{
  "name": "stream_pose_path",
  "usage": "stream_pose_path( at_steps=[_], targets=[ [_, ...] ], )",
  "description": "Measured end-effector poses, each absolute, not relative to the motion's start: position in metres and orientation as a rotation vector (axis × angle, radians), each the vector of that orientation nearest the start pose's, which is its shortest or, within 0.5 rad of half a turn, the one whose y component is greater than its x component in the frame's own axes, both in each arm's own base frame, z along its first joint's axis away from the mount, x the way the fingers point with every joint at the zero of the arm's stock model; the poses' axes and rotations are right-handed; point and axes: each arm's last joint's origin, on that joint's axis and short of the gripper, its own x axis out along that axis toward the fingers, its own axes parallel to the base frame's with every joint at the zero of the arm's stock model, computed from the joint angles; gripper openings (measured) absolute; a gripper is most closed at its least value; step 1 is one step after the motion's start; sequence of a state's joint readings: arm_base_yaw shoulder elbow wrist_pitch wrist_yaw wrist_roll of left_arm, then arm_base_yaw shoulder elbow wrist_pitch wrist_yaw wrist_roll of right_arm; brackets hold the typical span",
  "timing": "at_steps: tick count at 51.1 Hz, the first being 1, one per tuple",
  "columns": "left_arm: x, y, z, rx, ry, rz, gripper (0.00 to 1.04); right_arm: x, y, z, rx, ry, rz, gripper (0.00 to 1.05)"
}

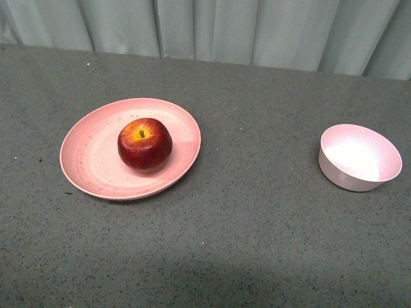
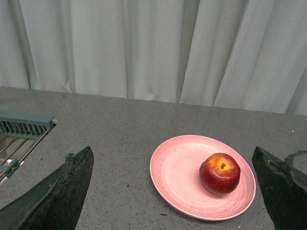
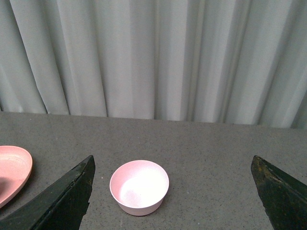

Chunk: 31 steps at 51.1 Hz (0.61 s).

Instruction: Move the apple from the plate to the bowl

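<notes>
Plainly nothing has been picked up yet: the apple (image 1: 144, 144) sits stem-up on the plate (image 1: 87, 160), a little toward the plate's right side and within its rim. The bowl (image 1: 340, 174) stands empty and well apart from it, off toward the robot's right on the same grey surface (image 1: 257, 224).

The left gripper (image 2: 171, 152) is spread wide and holds nothing. Its two dark fingers frame the plate from above and behind, so the apple lies ahead of it and a little to one side. The right gripper (image 3: 172, 158) is likewise released and empty, with the bowl in front of it between the fingers' lines. Each arm seems posted over its own half of the job — the left nearer the fruit, the right nearer the bowl.

The plate's rim is low and shallow, so I judge it will hardly hinder fingers closing around the apple's sides. The bowl's wall is steeper and its mouth looks only somewhat wider than the apple, so the drop will call for good centring over the opening.

Between plate and bowl the surface offers an open lane — nothing stands in it. A curtain (image 1: 257, 32) closes off the far edge, and a pale green rack (image 2: 24, 125) shows at the border of the left wrist view, away from the carrying path.
</notes>
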<state>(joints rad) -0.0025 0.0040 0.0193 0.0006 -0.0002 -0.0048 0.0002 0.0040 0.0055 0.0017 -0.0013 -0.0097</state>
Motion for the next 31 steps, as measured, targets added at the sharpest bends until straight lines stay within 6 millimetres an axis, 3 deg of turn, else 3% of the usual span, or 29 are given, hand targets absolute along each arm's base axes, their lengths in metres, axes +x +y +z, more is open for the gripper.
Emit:
stream_pose_path(
  at_steps=[10,14,18,26,31],
  targets=[
    [0.097,0.0,0.17,-0.005,-0.016,-0.002,0.98,0.098,0.0,0.165,-0.01,-0.002,0.001,0.95],
    [0.097,0.0,0.17,-0.005,-0.016,-0.002,0.98,0.1,0.001,0.164,-0.14,0.184,-0.075,0.95],
    [0.097,0.0,0.17,-0.004,-0.016,-0.002,0.98,0.109,0.002,0.163,-0.223,0.263,-0.044,0.95],
    [0.097,0.0,0.17,-0.004,-0.016,-0.002,0.98,0.147,0.009,0.172,-0.275,0.366,0.05,0.95],
    [0.097,0.0,0.17,-0.005,-0.016,-0.002,0.98,0.182,0.017,0.175,-0.29,0.436,0.115,0.95]
  ],
)
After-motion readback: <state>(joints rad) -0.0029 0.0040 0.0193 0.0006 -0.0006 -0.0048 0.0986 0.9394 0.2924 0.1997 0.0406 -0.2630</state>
